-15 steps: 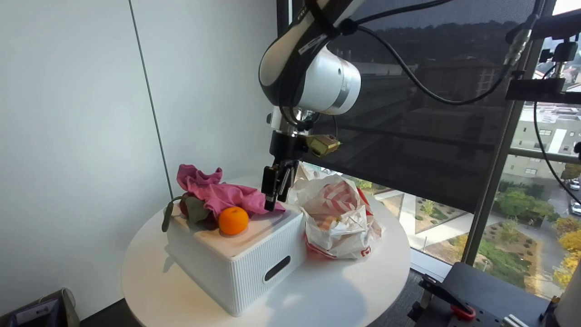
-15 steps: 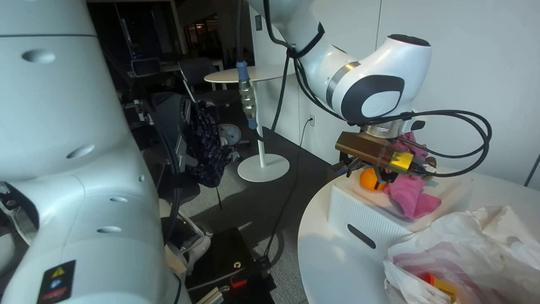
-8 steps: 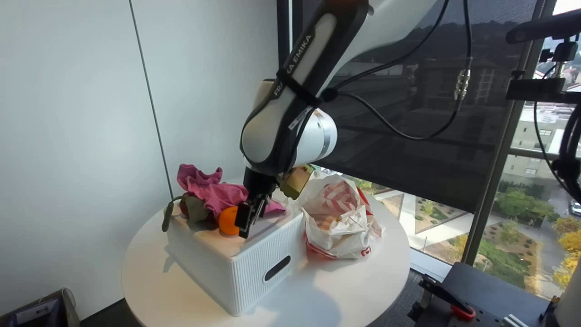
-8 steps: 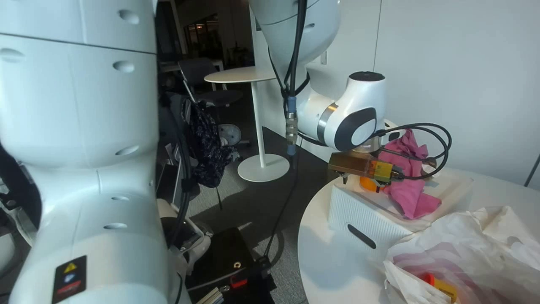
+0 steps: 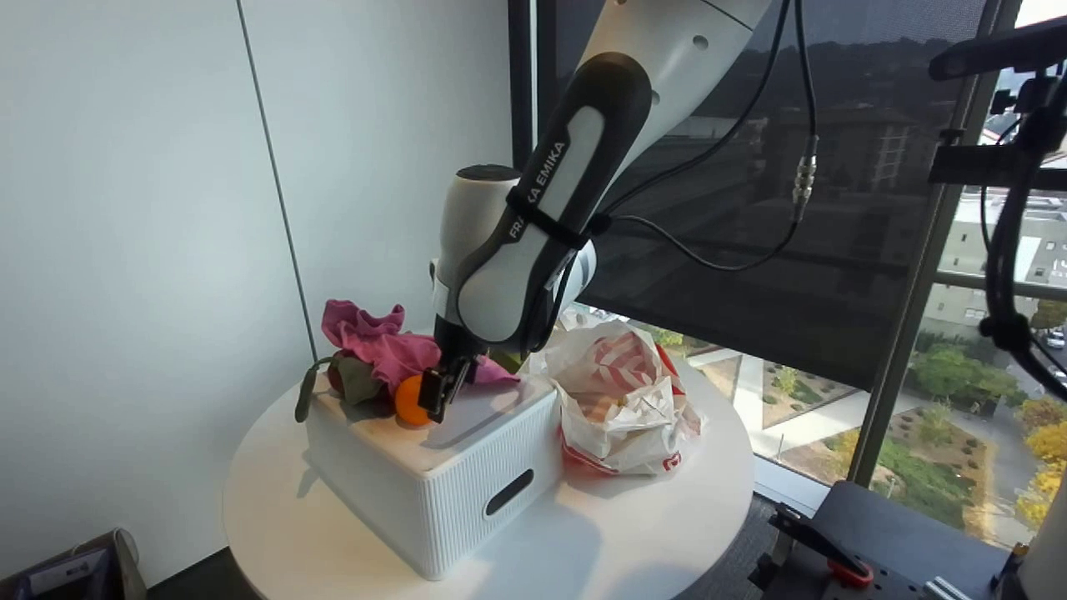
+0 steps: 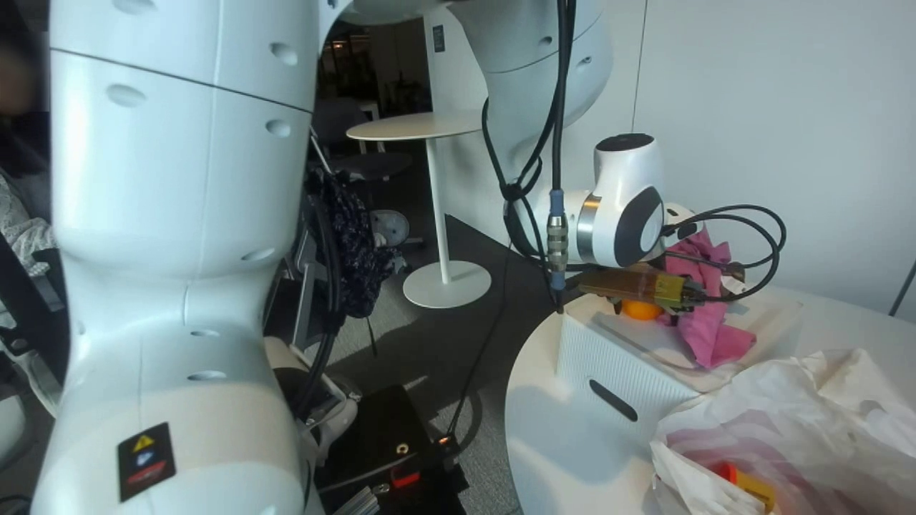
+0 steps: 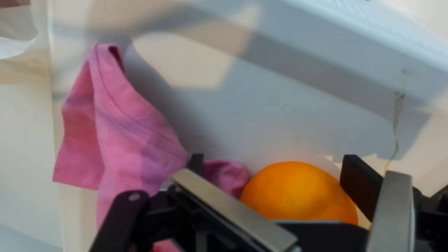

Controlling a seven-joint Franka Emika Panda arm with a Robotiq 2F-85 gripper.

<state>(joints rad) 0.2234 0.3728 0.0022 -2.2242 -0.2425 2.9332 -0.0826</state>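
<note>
Orange (image 7: 297,192) resting on the flat top of a white box (image 5: 454,517), which stands on a round white table (image 5: 283,508). A black gripper (image 7: 277,172) reaches down over the orange, its fingers spread wide and grasping nothing; the wrist view shows the orange between them, off centre. It lies close to the finger on the right of that view, and whether the two touch I cannot tell. On the left there is more room, but a pink cloth (image 7: 134,140) pushes one fold into it, just beside the orange. In an exterior view, a greenish shape (image 5: 358,382), too unclear to name, sits beside the cloth, and a crumpled plastic bag (image 5: 621,408) stands on the table next to the box.

For a sound grip, the gripper would probably do best to shift slightly toward the right of the wrist view, so that the orange lies midway between the fingers and the cloth may fall outside them. The pads should then meet the orange near its widest part, without the fingertips pressing into the box. A slow, even squeeze seems wise: something round could roll if one finger pushed first, and haste might trap the cloth or bruise the peel.
</note>
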